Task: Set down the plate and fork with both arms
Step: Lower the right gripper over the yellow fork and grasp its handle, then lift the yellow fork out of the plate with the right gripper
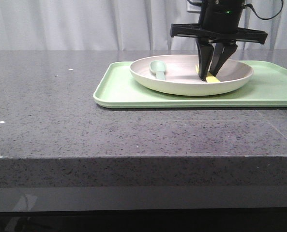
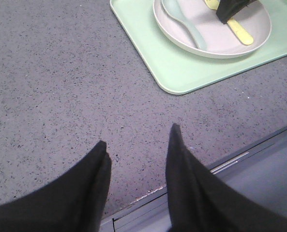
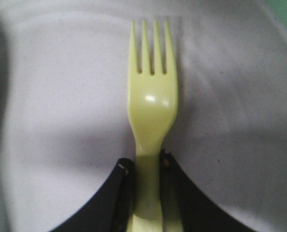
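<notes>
The off-white plate [image 1: 182, 82] sits on the light green tray [image 1: 128, 92]. The pale yellow fork [image 3: 152, 101] lies in the plate, tines away from the wrist camera. My right gripper [image 1: 210, 76] reaches down into the plate and is shut on the fork's handle; the fork shows in the front view [image 1: 211, 78] as a yellow bit at the fingertips. In the left wrist view the plate [image 2: 259, 41], the fork [image 2: 241, 32] and the right fingers [image 2: 230, 9] show. My left gripper [image 2: 137, 140] is open and empty over the bare counter near its front edge.
A pale green spoon [image 1: 158, 69] lies in the plate's left part, also seen in the left wrist view [image 2: 184, 24]. The tray [image 2: 182, 72] lies on the dark speckled counter [image 1: 46, 96]. The counter's front edge [image 2: 182, 181] is under my left gripper. A curtain hangs behind.
</notes>
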Motion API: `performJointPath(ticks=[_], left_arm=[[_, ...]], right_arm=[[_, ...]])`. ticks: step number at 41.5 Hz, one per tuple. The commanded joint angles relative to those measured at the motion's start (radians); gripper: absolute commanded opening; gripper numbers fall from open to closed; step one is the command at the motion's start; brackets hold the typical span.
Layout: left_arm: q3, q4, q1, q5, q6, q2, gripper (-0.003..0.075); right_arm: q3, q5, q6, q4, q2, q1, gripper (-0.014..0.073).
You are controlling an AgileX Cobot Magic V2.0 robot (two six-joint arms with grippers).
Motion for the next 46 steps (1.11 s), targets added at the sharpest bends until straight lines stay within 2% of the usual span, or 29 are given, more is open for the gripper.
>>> performJointPath(ticks=[1, 14, 26, 37, 46], left_arm=[[-0.024, -0.023, 0.003, -0.064, 0.000, -0.001, 0.0283], [-0.024, -0.023, 0.003, -0.064, 0.000, -0.001, 0.0283], [-0.024, -0.023, 0.003, -0.064, 0.000, -0.001, 0.0283], [-0.024, -0.023, 0.003, -0.064, 0.000, -0.001, 0.0283], [-0.024, -0.023, 0.003, -0.064, 0.000, -0.001, 0.0283]], right_arm=[[-0.023, 0.091, 0.000, -0.004, -0.042, -0.004, 0.0093], [-0.071, 0.103, -0.021, -0.004, -0.067, -0.003, 0.0093], [-0.079, 0.104, -0.082, -0.004, -0.170, -0.024, 0.0093], [-0.061, 0.105, -0.152, -0.004, -0.322, -0.121, 0.0093], [0.096, 0.104, -0.223, -0.004, -0.384, -0.225, 0.0093]])
